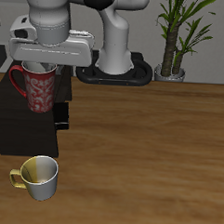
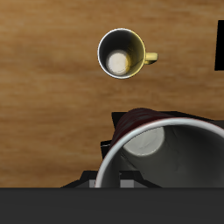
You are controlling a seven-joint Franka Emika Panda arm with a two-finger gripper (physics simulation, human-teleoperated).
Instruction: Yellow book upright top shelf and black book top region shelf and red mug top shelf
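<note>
My gripper (image 1: 37, 70) is shut on the rim of the red mug (image 1: 35, 88) and holds it upright over the flat top of the black shelf (image 1: 15, 127) at the table's edge. I cannot tell whether the mug's base touches the top. In the wrist view the red mug's pale rim and grey inside (image 2: 166, 162) fill the lower right of the frame close up, with the shelf's black top (image 2: 44, 206) beneath. The yellow book and the black book do not show clearly in either view.
A white-and-yellow mug (image 1: 38, 176) stands on the wooden table in front of the shelf, near the front edge; it also shows in the wrist view (image 2: 121, 52). A potted plant (image 1: 176, 43) stands at the back beside the robot's base (image 1: 116, 68). A black shape (image 2: 220, 45) cuts the wrist frame's edge.
</note>
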